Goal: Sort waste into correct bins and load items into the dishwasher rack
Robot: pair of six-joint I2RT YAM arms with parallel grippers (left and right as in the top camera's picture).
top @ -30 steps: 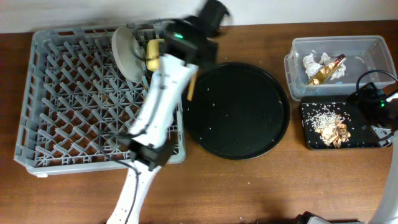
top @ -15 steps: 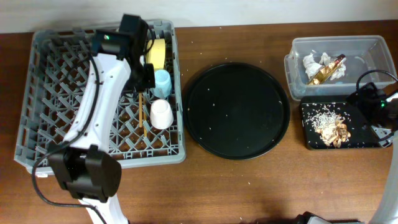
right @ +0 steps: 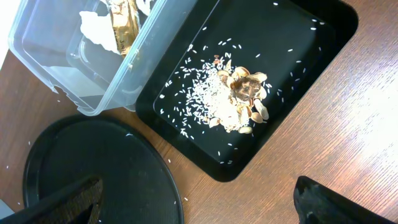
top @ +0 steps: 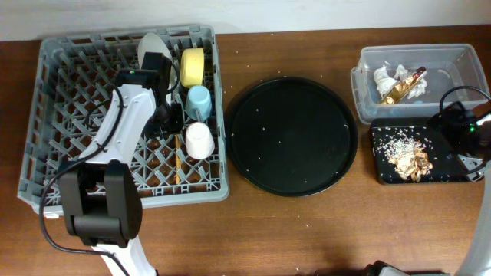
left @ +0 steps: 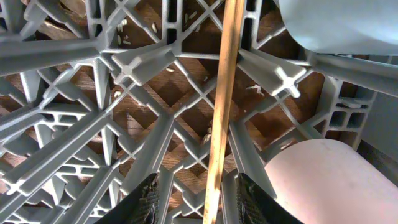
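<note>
Left gripper (left: 199, 202) hung open low over the rack (top: 54, 115) at the counter's left end, jaws apart on either side of a chopstick (left: 224, 106) lying flat on the grid, apparently set down there. Plate (top: 151, 47), bowl (top: 192, 67), blue cup (top: 199, 100) and white cup (top: 199, 140) crowded close beside it. Right gripper (right: 196, 186) gaped wide above the black tray (right: 298, 37) of scraps (right: 239, 99) at the right edge, beside the tub (top: 453, 57) in the back right corner.
</note>
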